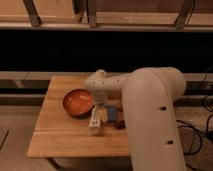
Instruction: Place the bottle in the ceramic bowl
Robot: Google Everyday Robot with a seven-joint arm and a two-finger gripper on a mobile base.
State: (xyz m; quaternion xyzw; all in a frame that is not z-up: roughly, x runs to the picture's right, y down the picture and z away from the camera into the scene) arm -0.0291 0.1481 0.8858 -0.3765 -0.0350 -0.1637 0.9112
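Observation:
The ceramic bowl (77, 102), orange-red inside with a darker rim, sits on the left-middle of the wooden table (60, 137). The cream-white bottle (95, 122) lies on the table just right of and in front of the bowl, close to its rim. My gripper (100, 106) hangs at the end of the white arm, directly above the bottle's far end and beside the bowl's right rim. The arm hides much of the gripper.
A blue rectangular block (113, 113) lies right of the bottle, with a small dark red item (120, 125) by it. My large white arm (150, 115) covers the table's right side. A dark wall with a ledge runs behind the table.

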